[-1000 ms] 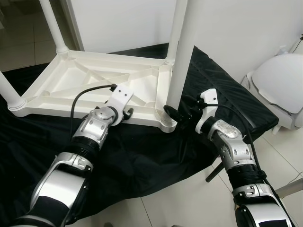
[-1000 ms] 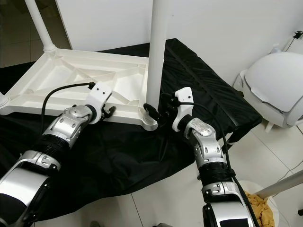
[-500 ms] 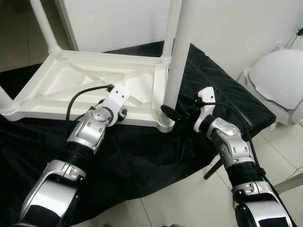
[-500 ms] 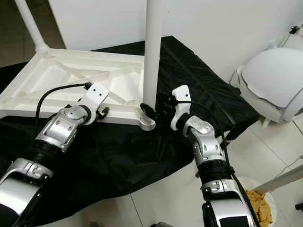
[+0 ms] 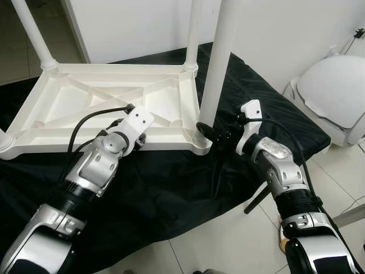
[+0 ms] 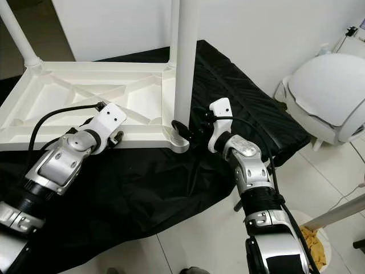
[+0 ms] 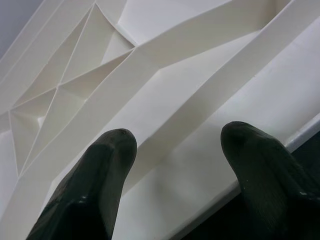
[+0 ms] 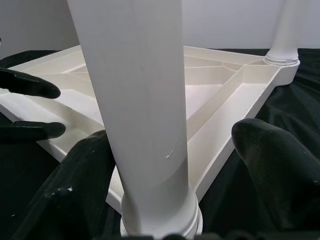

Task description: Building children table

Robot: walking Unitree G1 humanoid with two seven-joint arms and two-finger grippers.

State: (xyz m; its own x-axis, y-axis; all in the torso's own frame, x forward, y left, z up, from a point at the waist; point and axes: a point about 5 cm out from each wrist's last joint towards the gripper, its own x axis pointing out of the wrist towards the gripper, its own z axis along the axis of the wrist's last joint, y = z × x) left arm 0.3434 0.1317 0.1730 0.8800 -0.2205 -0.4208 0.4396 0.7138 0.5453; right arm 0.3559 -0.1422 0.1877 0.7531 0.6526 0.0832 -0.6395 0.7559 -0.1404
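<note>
The right gripper (image 8: 165, 150) has its fingers spread around the base of the near white table leg (image 5: 219, 63), one finger touching, not clamped. The left gripper (image 7: 175, 150) is spread over the near rim of the upturned white plastic tabletop (image 5: 74, 100) on black cloth (image 5: 171, 188), at nine o'clock from that leg. The plastic is probably light, stiff and smooth; gripping low beside the socket looks safest.

White plastic table top (image 5: 108, 105) lies upside down on black cloth, ribbed underside facing up. White round legs stand upright in corner sockets: near-right leg (image 5: 219, 63) at 3 o'clock, far-right leg (image 5: 193, 34) at 1, far-left leg (image 5: 33, 34) at 11.
</note>
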